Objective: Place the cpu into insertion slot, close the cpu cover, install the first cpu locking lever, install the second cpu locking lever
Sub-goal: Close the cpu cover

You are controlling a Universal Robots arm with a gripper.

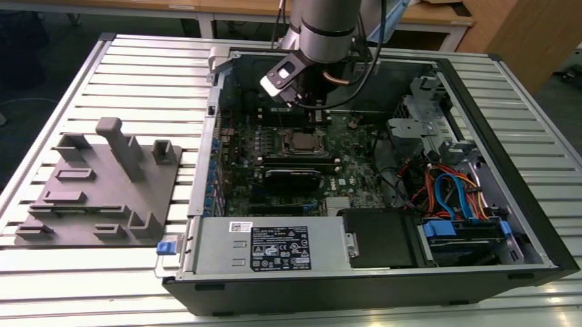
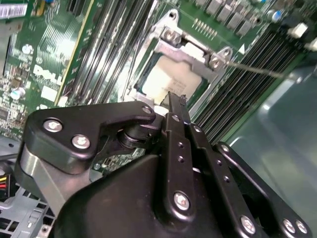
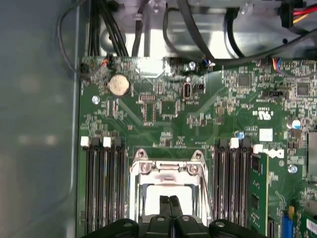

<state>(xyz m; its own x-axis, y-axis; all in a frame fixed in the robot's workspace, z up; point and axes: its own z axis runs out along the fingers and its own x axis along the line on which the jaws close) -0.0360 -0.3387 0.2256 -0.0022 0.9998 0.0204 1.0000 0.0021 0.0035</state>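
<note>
Open black tower computer case point(image 1: 382, 289) is seen lying on its side on the slatted metal table point(image 1: 136, 61). A grey moulded fixture plate point(image 1: 100, 184) is noted beside it, at the exterior view's left. A grey power supply box point(image 1: 272, 246) is seated at the case's near edge.

The arm is reached down into the case. The black pincer point(image 3: 170, 201) is positioned directly over the small square insertion slot point(image 1: 300, 142) on the green motherboard point(image 3: 198, 119). Its two fingers point(image 3: 165, 204) are pressed together, with nothing seen between them.

The small flat square cpu point(image 2: 171, 79), silvery-grey on top, is seated in the slot. The thin silvery metal cpu cover point(image 2: 190, 52) is laid down around it, and the chip top is shown through the cover's window. The fingertips are placed just at the chip's top; contact cannot be judged.

A thin silvery wire lever point(image 2: 257, 70) is observed running out from a corner of the cover, across the long black memory slots point(image 3: 101, 188). Whether it is latched cannot be told.

A round silver coin cell point(image 3: 119, 85) is noted further along the board.
</note>
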